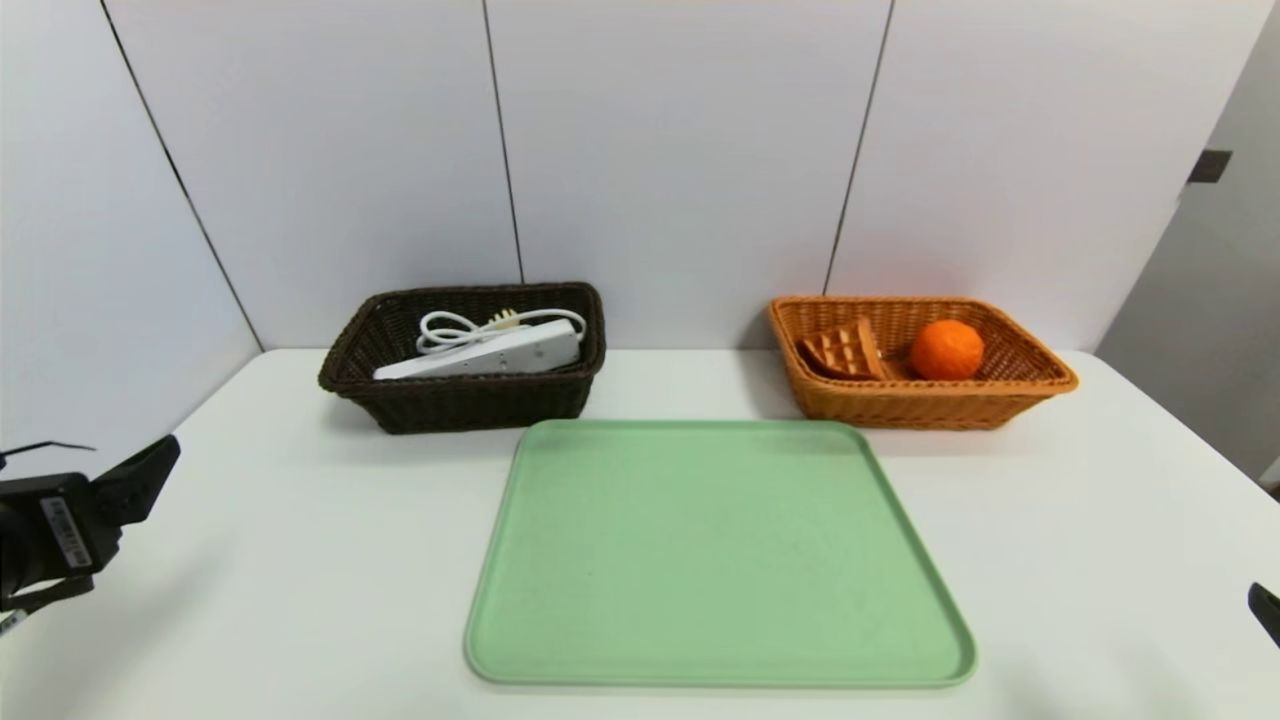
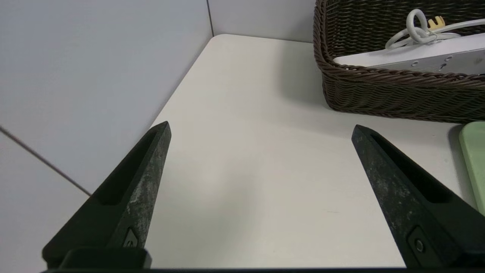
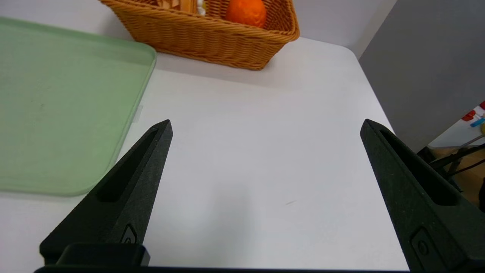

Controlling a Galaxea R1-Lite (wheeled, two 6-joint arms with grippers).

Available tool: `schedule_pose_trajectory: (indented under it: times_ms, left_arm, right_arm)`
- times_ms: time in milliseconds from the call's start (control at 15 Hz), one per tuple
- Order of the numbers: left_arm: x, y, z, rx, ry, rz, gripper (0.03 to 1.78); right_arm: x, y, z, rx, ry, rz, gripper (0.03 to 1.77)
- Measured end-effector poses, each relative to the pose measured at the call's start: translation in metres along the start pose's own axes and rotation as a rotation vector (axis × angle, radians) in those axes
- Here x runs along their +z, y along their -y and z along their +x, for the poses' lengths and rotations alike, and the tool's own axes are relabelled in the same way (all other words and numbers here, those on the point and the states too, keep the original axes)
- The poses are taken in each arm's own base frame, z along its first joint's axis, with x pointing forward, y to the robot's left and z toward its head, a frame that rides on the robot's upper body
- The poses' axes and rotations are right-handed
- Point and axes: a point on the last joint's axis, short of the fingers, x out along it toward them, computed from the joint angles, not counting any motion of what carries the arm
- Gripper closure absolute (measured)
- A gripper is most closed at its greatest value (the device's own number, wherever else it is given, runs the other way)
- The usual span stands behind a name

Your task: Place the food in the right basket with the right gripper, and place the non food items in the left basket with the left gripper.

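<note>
Beyond right gripper [image 3: 265, 127], floor clutter [image 3: 473, 115].

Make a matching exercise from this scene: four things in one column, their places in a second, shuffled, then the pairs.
Things:
1. Power strip
2. Orange
3. Green tray
4. Left gripper

Places:
A. In the orange basket
B. Over bare table at the left edge, fingers apart
C. In the dark basket
D. On the table in front of both baskets

Pairs: 1-C, 2-A, 3-D, 4-B

The white table [image 1: 300, 600] carries a green tray [image 1: 720, 560], a dark basket [image 1: 465, 395] and an orange basket [image 1: 925, 405].
</note>
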Motion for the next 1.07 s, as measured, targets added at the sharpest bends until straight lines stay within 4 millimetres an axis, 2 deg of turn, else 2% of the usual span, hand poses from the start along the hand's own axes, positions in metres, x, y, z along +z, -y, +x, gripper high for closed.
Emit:
schedule_pose_trajectory:
  times_ms: [333,1067]
  left_arm:
    - [-0.031,-0.017,-0.031,0.018,0.043,-0.019,0.12]
    - [-0.098,-0.040,-0.087,0.041,0.075,-0.068,0.12]
  right_arm:
    - [-0.020,-0.005,-0.034,0.031,-0.008,0.002,0.09]
    - [-0.022,-0.005,-0.052,0.079,0.067,0.018,0.09]
